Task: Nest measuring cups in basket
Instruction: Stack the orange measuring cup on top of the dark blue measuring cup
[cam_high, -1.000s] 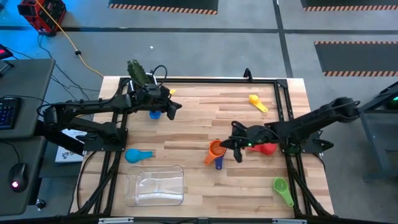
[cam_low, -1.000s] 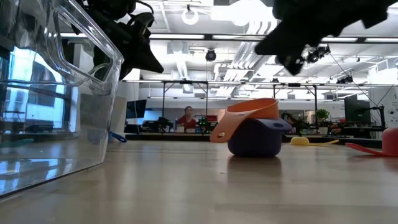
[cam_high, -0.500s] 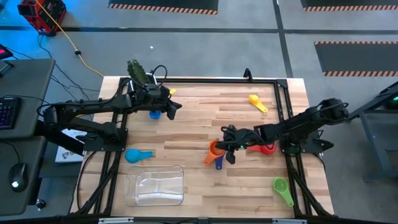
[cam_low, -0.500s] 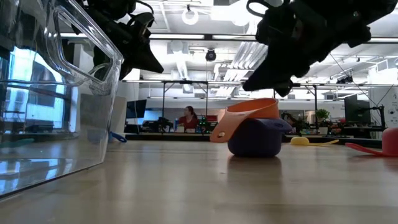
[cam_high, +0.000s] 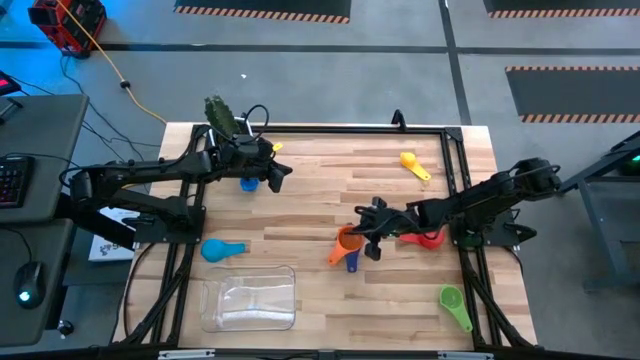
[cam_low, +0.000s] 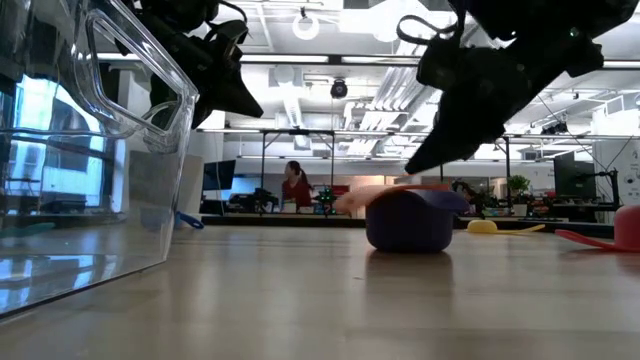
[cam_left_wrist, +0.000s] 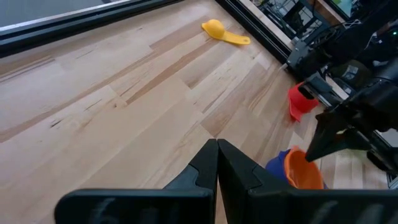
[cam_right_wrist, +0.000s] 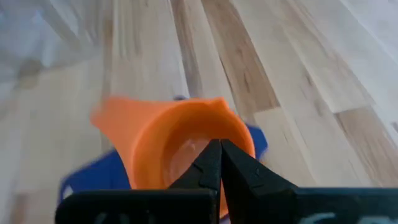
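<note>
The right gripper (cam_high: 366, 243) reaches across the wooden counter (cam_high: 320, 190) toward its middle, its jaws pressed together with nothing between them. Its tips sit just above the orange measuring cup (cam_high: 346, 241), which is nested in the dark blue measuring cup (cam_high: 352, 261); in the right wrist view the closed tips (cam_right_wrist: 219, 163) point into the orange cup's bowl (cam_right_wrist: 180, 146), with the dark blue cup (cam_right_wrist: 93, 180) showing under and beside it. Whether the tips touch the orange cup cannot be told. In the low view the dark blue cup (cam_low: 408, 220) stands on the counter with the orange rim lying low across its top.

The left gripper (cam_high: 281, 172) waits over the far left part of the counter, jaws shut and empty, just beside a blue measuring cup (cam_high: 248, 183) that is partly hidden beneath the arm.

The basket (cam_high: 250, 298) lies at the near left of the counter, with no cup visible inside it. A light blue measuring cup (cam_high: 222, 249) lies just beyond it. The red measuring cup (cam_high: 430, 239) lies beside the right arm, the yellow measuring cup (cam_high: 414, 164) far back on the right, and the green measuring cup (cam_high: 455, 304) near the front right corner. A small cactus plant (cam_high: 220, 114) stands at the far left corner. In the low view a person (cam_low: 296, 186) shows in the room behind.
</note>
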